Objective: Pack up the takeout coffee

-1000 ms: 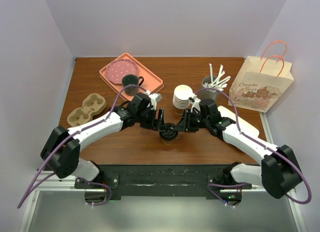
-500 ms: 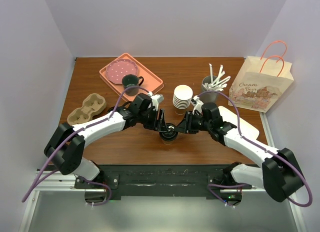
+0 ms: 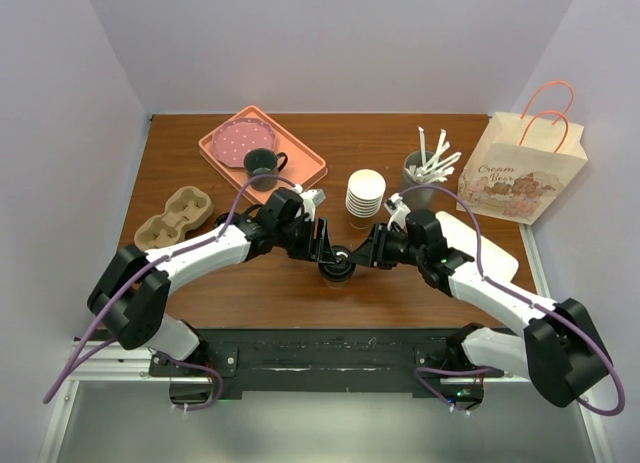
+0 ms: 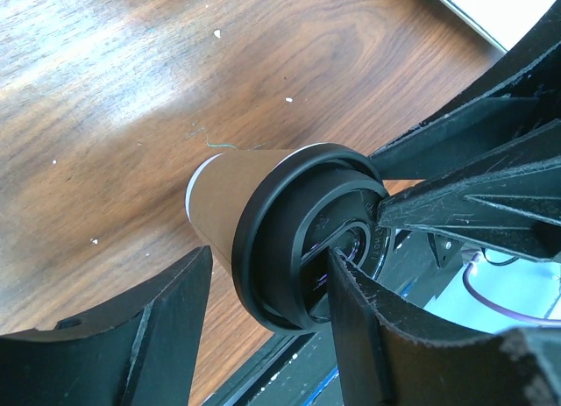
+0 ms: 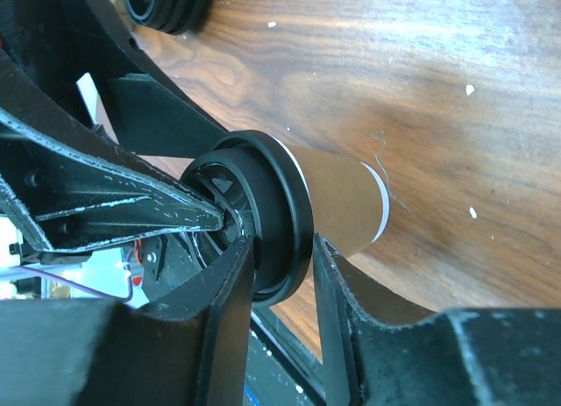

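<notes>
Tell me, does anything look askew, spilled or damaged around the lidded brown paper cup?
Nothing stands out. The kraft-brown paper cup stands upright, its round black plastic lid sits squarely, nothing spilled. Only tiny white specks lie on the wooden table.

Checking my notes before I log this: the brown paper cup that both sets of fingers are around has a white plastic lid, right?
No, the round plastic lid on the kraft-brown paper cup is black, not white; both wrist views show it. The rest is right.
</notes>
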`<state>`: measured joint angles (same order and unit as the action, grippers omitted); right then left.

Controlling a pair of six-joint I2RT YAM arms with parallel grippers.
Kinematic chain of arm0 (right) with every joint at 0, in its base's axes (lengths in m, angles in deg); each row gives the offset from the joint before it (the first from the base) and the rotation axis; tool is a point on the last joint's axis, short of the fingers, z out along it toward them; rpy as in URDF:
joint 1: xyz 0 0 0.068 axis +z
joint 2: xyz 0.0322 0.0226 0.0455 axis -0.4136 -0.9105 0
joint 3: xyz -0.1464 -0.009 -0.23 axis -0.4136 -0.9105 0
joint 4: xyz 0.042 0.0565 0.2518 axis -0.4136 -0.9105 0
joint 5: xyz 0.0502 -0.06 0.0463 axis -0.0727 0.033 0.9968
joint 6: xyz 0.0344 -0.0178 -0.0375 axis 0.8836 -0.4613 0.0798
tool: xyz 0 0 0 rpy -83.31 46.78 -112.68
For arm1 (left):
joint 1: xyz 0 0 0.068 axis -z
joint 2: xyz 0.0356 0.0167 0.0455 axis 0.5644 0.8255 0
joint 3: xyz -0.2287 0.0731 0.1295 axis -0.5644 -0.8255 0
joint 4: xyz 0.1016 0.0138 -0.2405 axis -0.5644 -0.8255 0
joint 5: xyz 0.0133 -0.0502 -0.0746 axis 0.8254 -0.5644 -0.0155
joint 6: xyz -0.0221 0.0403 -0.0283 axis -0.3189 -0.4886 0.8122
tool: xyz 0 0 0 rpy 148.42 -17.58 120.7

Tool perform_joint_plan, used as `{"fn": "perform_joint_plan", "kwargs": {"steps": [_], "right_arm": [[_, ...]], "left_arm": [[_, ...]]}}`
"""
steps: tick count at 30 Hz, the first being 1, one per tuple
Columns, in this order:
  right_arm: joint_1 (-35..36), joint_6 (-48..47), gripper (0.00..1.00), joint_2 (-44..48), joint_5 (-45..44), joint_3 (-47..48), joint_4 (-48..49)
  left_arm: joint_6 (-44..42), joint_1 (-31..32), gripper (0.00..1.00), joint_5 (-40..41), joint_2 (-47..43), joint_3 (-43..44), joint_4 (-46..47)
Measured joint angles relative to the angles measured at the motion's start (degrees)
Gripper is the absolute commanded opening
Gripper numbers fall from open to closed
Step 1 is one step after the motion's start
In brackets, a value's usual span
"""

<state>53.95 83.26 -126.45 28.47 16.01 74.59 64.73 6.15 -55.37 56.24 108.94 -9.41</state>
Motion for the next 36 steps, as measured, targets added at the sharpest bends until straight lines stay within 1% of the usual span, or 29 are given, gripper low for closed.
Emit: {"fn": "perform_joint_plan", "kwargs": {"steps": [3,6,9,14,19,20,23,24,27,32,36], "right_arm": [[0.2,-0.1,0.49,0.7,-0.7,2.0,-5.3],[0.4,0.2,0.52,1.9,-1.4,2.9,-9.8],[0.5,1.0,0.52,3.1,-1.6,3.0,-12.2],[0.5,3.0,0.52,3.7,-1.2,1.6,-10.6],[0.5,6.1,0.51,2.3,0.7,-0.4,-5.6],[0.5,6.6,0.5,1.8,1.0,-0.5,-4.8],[0.5,8.1,0.41,0.6,1.4,-1.0,-2.4],[0.5,8.6,0.36,0.4,1.6,-1.1,-1.8],[0.5,10.3,0.27,0.5,1.7,-2.3,0.6],[0.5,12.0,0.23,1.9,0.5,-4.8,3.6],[0.8,12.2,0.22,2.1,-1.0,-5.4,3.8]], "left_arm": [[0.1,0.0,0.58,0.0,0.0,0.0,0.0],[0.3,0.0,0.58,0.0,0.0,-0.1,0.1],[0.4,0.0,0.58,0.0,-0.1,-0.4,0.3],[1.0,0.0,0.58,0.0,-0.2,-0.5,0.4],[1.5,0.0,0.58,0.0,-0.2,-0.5,0.3],[1.6,0.0,0.58,0.0,-0.2,-0.5,0.3],[1.9,0.0,0.58,0.0,-0.2,-0.5,0.3],[2.0,0.0,0.58,0.0,-0.2,-0.5,0.3],[2.3,0.0,0.58,0.0,-0.2,-0.5,0.1],[2.4,0.0,0.57,0.1,-0.2,-0.5,-0.3],[2.4,0.0,0.57,0.0,0.0,-0.5,-0.3]]}}
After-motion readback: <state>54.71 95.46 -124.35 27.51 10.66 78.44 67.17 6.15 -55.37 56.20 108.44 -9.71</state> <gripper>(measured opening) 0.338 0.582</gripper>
